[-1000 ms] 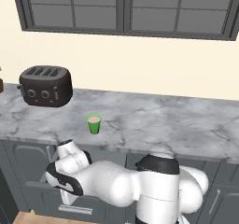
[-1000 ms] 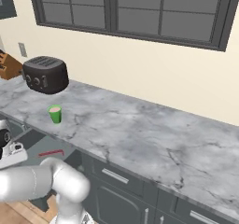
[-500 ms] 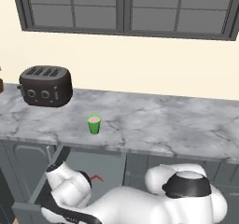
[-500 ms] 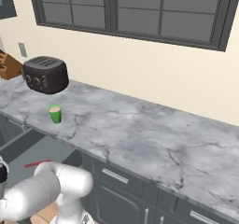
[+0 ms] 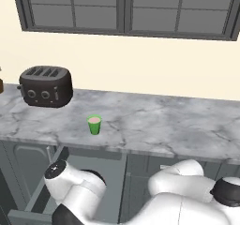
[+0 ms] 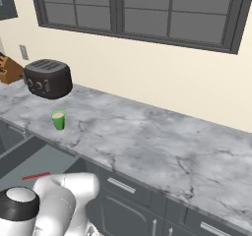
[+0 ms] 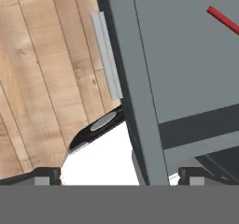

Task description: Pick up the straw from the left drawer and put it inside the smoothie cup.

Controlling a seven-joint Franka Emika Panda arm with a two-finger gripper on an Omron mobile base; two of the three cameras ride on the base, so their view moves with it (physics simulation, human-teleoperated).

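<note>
The left drawer (image 6: 34, 156) is pulled out below the counter, and the thin red straw (image 6: 35, 175) lies on its flat grey bottom. In the hand view the straw (image 7: 224, 20) shows at the top right, on the drawer's bottom (image 7: 186, 64). My gripper (image 7: 120, 175) hangs open over the drawer's front wall, fingertips (image 7: 46, 175) wide apart with nothing between them, well short of the straw. The green smoothie cup (image 5: 94, 124) (image 6: 58, 120) stands upright on the marble counter above the drawer (image 5: 44, 193).
A black toaster (image 5: 44, 86) (image 6: 47, 78) sits at the counter's back left, with a wooden knife block (image 6: 10, 69) beyond it. The drawer's pale handle (image 7: 107, 55) faces the wooden floor (image 7: 42, 78). Grey cabinet fronts (image 6: 128, 191) run to the right.
My arm has folded down and forward, low over the open drawer. The straw has moved outward with the drawer, the cup has stayed in place, and the gripper has stayed open.
</note>
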